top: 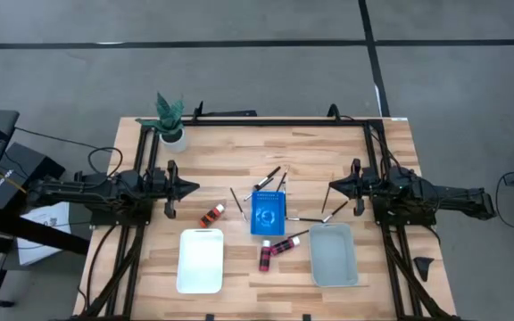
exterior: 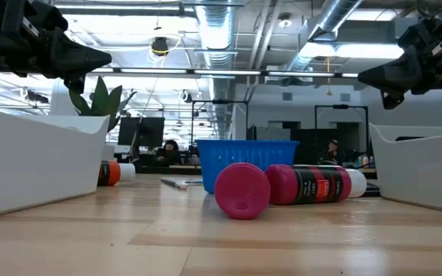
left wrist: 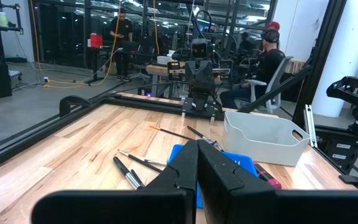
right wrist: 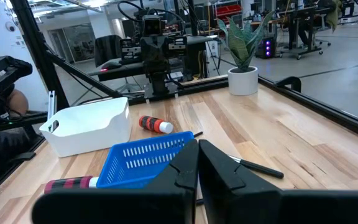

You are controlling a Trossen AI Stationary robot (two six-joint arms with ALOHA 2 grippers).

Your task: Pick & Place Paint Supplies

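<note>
from above, you have the left gripper [top: 188, 188] at mid-left of the frame and the right gripper [top: 333, 187] at mid-right, both pointing inward at the blue rack [top: 268, 212], both with fingers together and holding nothing. the orange-red bottle [top: 212, 215] lies just right of and below the left claw, long axis diagonal, so your left arm is the nearer one; it sits just above the white tray [top: 200, 260]. two red bottles [top: 275, 249] lie at lower centre between the trays, beside the grey tray [top: 333, 255]. brushes [top: 267, 177] are scattered around the rack.

at table height, a red bottle [exterior: 313, 185] lies sideways at centre, another end-on beside it; both arms hang high, level.

in your left wrist picture the fingers [left wrist: 185, 171] meet at lower centre, brushes [left wrist: 129, 174] just beyond them.

in your right wrist picture the fingers [right wrist: 213, 168] meet too, one brush [right wrist: 253, 167] near.
</note>
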